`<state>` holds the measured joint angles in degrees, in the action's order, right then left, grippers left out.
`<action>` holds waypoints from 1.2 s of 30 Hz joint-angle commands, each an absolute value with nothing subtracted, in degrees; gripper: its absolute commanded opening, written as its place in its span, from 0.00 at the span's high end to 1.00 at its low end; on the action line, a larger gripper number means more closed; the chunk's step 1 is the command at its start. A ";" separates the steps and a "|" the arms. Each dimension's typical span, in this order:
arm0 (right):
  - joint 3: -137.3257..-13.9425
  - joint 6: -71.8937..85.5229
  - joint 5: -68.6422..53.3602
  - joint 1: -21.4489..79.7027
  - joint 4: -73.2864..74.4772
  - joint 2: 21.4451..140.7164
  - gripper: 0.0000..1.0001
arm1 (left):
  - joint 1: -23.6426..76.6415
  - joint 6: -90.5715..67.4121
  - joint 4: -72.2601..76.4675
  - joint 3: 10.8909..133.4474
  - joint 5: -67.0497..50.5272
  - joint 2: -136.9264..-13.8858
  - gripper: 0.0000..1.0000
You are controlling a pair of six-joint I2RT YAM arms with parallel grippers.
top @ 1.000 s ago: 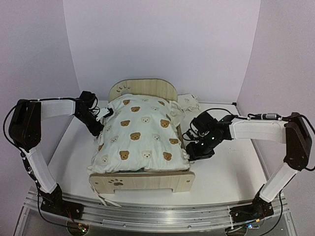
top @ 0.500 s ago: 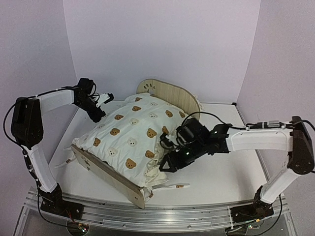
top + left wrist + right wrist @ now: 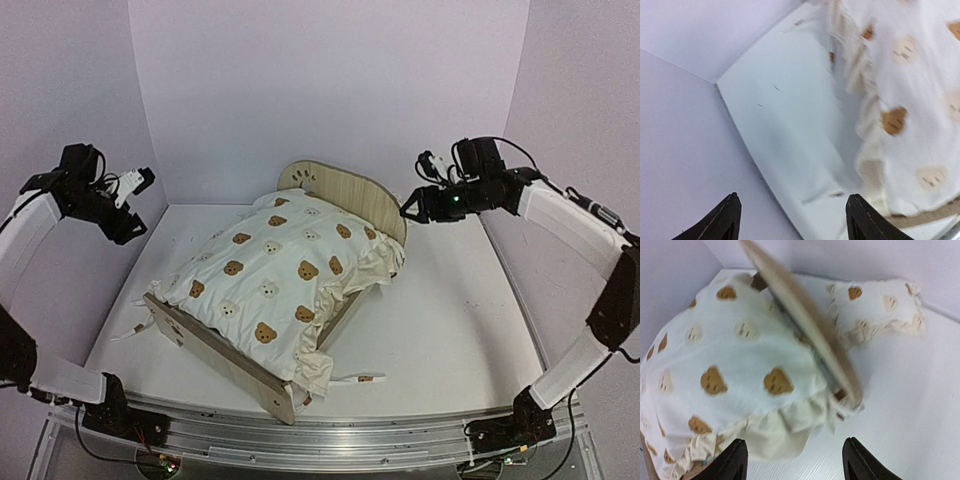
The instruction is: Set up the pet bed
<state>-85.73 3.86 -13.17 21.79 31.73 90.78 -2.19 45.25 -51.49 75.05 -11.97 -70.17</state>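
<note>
Two arms show from above: left end effector (image 3: pixel 135 205) and right end effector (image 3: pixel 412 200) both released, raised clear of the pet bed (image 3: pixel 355 195), angled on the table (image 3: pixel 460 330) under bear-print bedding (image 3: pixel 280 270). Left wrist: we see jaws parted over the table beside bedding. Right wrist: jaws parted above the headboard (image 3: pixel 807 325), pillow (image 3: pixel 880 302) behind it.

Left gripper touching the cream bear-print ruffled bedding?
Apart. Top external view: left gripper hangs open, bare white table between it and the cream bear-print bedding.
</note>
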 commanded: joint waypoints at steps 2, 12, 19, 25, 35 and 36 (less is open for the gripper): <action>-101.76 -5.92 -19.63 19.57 32.23 105.08 0.36 | -1.93 49.82 -70.74 64.58 -23.13 -57.76 0.29; -107.03 -5.68 -20.37 19.54 32.25 114.58 0.51 | -1.94 54.54 -69.53 48.05 -27.40 -48.26 0.30; -94.40 -3.61 -19.64 19.64 32.11 106.72 0.87 | -1.79 52.65 -50.59 44.61 -25.39 -57.34 0.30; -81.71 2.86 -16.23 20.54 32.07 96.29 0.92 | 1.51 49.13 -39.25 46.44 -25.91 -65.98 0.30; -63.48 21.73 -4.19 30.38 30.08 78.15 0.81 | 1.91 41.34 -28.05 61.25 -23.96 -84.13 0.29; -62.53 24.61 -2.54 32.07 30.05 77.52 0.80 | 1.87 40.53 -27.52 62.43 -23.37 -85.60 0.28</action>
